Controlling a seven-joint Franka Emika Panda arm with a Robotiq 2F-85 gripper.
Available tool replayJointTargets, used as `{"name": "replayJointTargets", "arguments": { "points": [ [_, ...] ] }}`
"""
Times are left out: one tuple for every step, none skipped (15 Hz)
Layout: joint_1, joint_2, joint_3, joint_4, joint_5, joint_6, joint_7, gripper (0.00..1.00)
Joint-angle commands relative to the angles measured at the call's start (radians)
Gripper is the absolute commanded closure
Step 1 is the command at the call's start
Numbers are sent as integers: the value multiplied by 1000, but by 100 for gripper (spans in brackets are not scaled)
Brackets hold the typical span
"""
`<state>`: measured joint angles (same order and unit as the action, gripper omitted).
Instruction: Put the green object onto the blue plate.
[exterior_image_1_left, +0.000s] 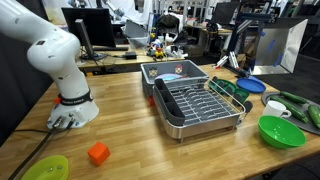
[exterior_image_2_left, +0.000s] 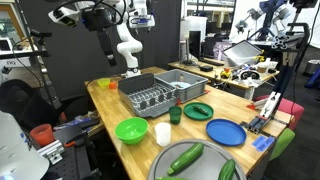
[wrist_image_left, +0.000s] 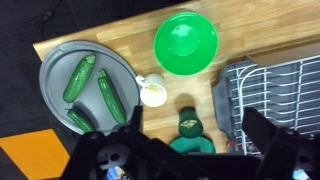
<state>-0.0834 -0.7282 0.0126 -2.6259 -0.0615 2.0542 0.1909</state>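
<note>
The green object (wrist_image_left: 189, 122) is a small dark green cup-like item standing on the wooden table. It also shows in an exterior view (exterior_image_2_left: 175, 114). The blue plate (exterior_image_2_left: 226, 131) lies empty near the table's edge, a short way from the green object, and shows in both exterior views (exterior_image_1_left: 250, 86). It is out of the wrist view. My gripper (wrist_image_left: 190, 150) is open and empty. It hangs high above the table, roughly over the green object, touching nothing.
A dark green plate (exterior_image_2_left: 198, 110) lies beside the green object. A white cup (wrist_image_left: 152, 92), a bright green bowl (wrist_image_left: 186, 42) and a grey plate (wrist_image_left: 60, 60) with three cucumbers are close by. A dish rack (exterior_image_1_left: 200, 105) stands mid-table. An orange block (exterior_image_1_left: 97, 153) and a yellow-green bowl (exterior_image_1_left: 45, 168) lie at the far end.
</note>
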Motion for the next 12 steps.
{"name": "replayJointTargets", "arguments": {
  "points": [
    [-68, 117, -41, 18, -43, 100, -1, 0],
    [-98, 167, -45, 38, -56, 98, 26, 0],
    [-69, 94, -48, 4, -32, 81, -3, 0],
    [-80, 120, -54, 7, -35, 90, -4, 0],
    [-77, 126, -54, 10, -34, 90, -4, 0],
    [-73, 118, -50, 11, -34, 89, -3, 0],
    [-71, 106, -45, 11, -34, 88, -2, 0],
    [-70, 99, -44, 10, -34, 87, -2, 0],
    [-71, 95, -44, 9, -34, 87, -2, 0],
    [-70, 95, -44, 8, -34, 87, -2, 0],
    [-70, 95, -44, 8, -34, 87, -2, 0],
    [-71, 95, -44, 8, -34, 87, -2, 0]
  ]
}}
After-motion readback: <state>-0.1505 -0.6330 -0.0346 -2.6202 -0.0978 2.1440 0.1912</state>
